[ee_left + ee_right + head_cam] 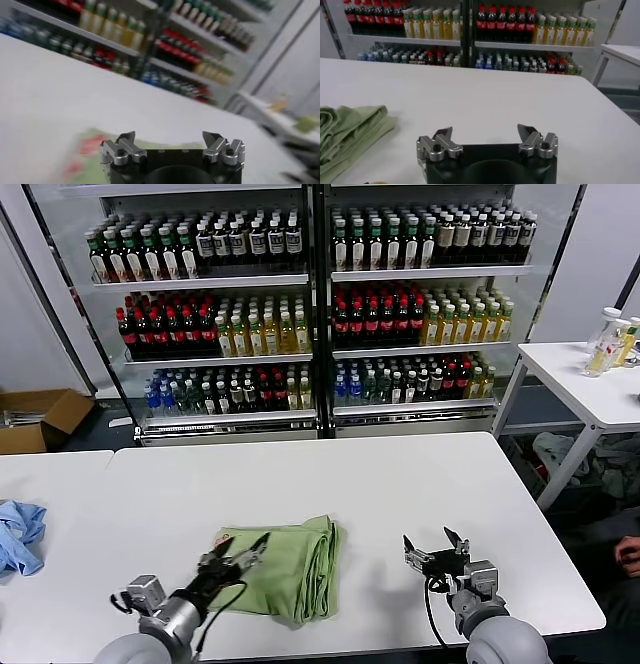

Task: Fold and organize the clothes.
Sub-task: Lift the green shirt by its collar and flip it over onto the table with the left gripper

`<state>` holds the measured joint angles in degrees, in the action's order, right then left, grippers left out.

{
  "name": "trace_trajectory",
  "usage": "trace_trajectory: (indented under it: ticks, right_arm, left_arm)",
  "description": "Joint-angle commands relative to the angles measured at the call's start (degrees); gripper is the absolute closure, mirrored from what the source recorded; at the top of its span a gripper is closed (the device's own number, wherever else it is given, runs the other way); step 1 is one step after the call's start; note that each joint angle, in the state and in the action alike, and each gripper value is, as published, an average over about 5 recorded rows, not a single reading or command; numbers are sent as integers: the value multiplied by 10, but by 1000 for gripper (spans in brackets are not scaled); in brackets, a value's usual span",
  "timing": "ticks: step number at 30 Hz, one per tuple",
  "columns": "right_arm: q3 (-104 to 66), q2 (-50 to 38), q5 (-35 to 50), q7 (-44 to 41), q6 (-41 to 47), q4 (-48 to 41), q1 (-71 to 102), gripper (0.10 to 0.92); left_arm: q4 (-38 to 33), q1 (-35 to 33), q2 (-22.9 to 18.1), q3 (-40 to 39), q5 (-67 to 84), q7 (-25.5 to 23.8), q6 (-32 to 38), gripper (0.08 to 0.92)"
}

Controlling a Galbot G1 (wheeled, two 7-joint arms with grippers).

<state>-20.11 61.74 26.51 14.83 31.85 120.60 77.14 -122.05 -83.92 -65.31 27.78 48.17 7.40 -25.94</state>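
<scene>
I had the light green polo shirt (290, 569) lying as a folded bundle on the white desk (400, 484), near the front edge and a little to my left of centre. Its long axis ran left to right, parallel to the drink shelves (320, 304), with the thick stacked folds along its right side. My left gripper (237, 562) hovered right over the shirt's left half, fingers spread apart and grasping nothing; in the left wrist view the cloth (90, 150) with its pink print sat just beyond the spread fingers (125, 145). My right gripper (437, 552) waited well apart from the shirt, off to the bundle's right over bare desk, fingers (442, 140) likewise released and empty; its wrist view showed the folded edge (355, 127) off to one side. So the left arm was clearly the nearer one, and I judged any tidying push or re-grip would fall to it, working across the bundle's short axis. A small light-blue cloth (20, 534) lay at the far left, untouched
</scene>
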Motion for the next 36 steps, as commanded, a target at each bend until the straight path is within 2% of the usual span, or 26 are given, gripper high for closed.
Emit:
trace_trajectory:
  ticks: [1, 11, 17, 25, 36]
  right_arm:
    - [0, 0, 0, 0, 0, -1, -5, 202]
    - [-8, -4, 1, 0, 0, 2, -1, 202]
    - [-9, -3, 1, 0, 0, 4, 3, 203]
    - [-16, -6, 3, 1, 2, 12, 8, 203]
    - [-21, -3, -1, 1, 1, 20, 22, 203]
  left_arm:
    - [81, -7, 34, 44, -127, 39, 2, 178]
    - [91, 14, 27, 15, -85, 5, -44, 177]
    - [104, 23, 26, 8, -52, -12, -45, 193]
    - [104, 20, 22, 15, -1, -30, -45, 404]
    - [121, 28, 10, 60, 198, -50, -58, 725]
